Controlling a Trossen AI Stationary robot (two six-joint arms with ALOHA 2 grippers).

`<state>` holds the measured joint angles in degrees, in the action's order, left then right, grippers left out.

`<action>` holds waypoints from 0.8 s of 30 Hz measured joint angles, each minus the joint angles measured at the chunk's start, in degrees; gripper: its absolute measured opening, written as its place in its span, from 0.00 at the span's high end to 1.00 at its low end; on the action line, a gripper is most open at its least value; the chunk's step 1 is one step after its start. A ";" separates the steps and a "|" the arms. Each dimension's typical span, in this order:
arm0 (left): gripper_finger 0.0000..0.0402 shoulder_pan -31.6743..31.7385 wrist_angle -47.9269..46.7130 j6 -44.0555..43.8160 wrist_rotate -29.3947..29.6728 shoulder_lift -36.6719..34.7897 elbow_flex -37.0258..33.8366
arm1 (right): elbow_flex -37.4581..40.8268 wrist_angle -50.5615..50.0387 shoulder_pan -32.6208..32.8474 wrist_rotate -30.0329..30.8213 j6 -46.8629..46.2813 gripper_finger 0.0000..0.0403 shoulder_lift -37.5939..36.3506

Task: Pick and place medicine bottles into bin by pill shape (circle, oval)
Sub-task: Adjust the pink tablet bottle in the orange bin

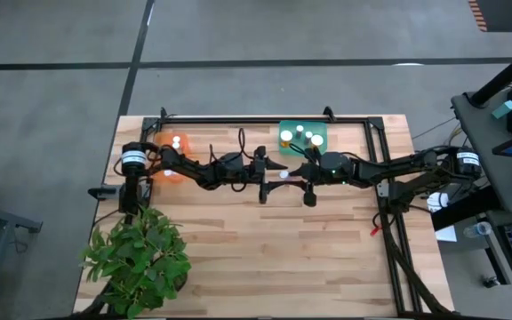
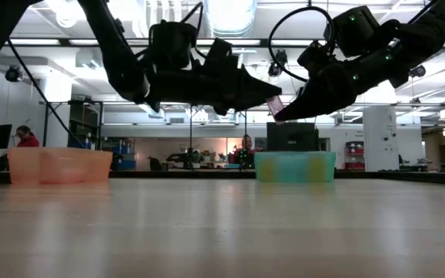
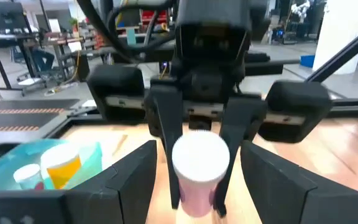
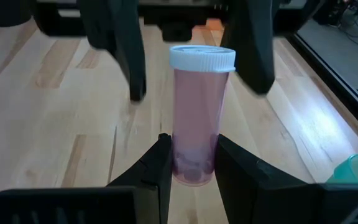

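right tool [image 4: 190, 163] grips a pink medicine bottle [image 4: 199, 112] midair, facing the spread left tool [image 3: 194, 180].

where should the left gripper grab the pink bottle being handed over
Probably on the upper body just under the white cap. The right gripper holds the pink bottle's lower end, so the left gripper, open and facing it, can close from the cap side across the cylinder.

A pale butcher-block wooden table [image 1: 265, 258] stands on grey concrete floor [image 1: 52, 98]. A leafy green potted plant [image 1: 139, 258] sits on the table's corner. Beyond the table, fluorescent ceiling lights [image 2: 230, 15] brighten a workshop with desks [image 3: 30, 46].
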<state>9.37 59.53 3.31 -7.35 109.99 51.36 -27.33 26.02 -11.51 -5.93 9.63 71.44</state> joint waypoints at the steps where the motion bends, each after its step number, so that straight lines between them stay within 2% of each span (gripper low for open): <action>1: 0.47 0.00 -0.20 -0.02 0.00 0.28 0.30 | 0.00 0.02 0.00 0.00 -0.02 0.77 0.00; 8: 0.49 -0.02 -0.03 0.00 0.00 0.66 0.84 | 0.00 0.00 0.00 0.00 -0.04 0.77 0.00; 19: 0.78 -0.02 -0.07 -0.09 0.09 0.58 0.80 | 0.00 0.00 0.00 0.00 0.39 0.77 0.02; 24: 0.78 -0.02 -0.07 -1.35 0.09 0.55 0.78 | 0.00 0.02 0.00 -0.02 0.26 0.77 0.02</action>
<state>9.34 59.46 1.96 -7.27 110.54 52.14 -27.33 26.04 -11.51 -5.96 9.89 71.46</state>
